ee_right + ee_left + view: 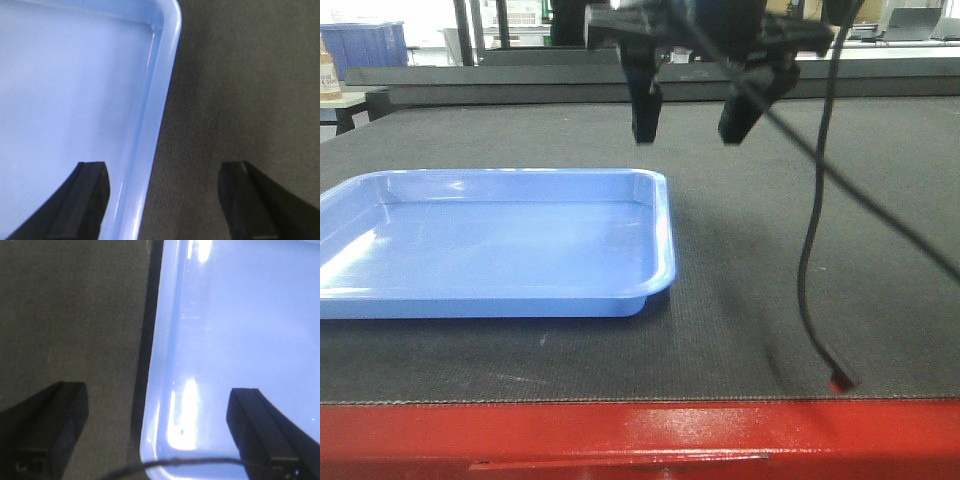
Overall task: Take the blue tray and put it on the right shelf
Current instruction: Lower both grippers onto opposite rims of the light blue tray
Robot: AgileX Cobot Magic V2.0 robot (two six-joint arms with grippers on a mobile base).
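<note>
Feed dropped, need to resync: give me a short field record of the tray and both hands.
tray: shallow glossy light-blue plastic rectangular tray, flat on dark grey mat
left hand: open, straddling tray's left rim
right hand: open, straddling right rim, raised above it
grasp: none yet
cable: black cable hanging right of tray

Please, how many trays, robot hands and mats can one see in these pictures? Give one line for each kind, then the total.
Trays: 1, the blue tray
Hands: 2, the left hand and the right hand
Mats: 1, the dark mat
Total: 4
</note>
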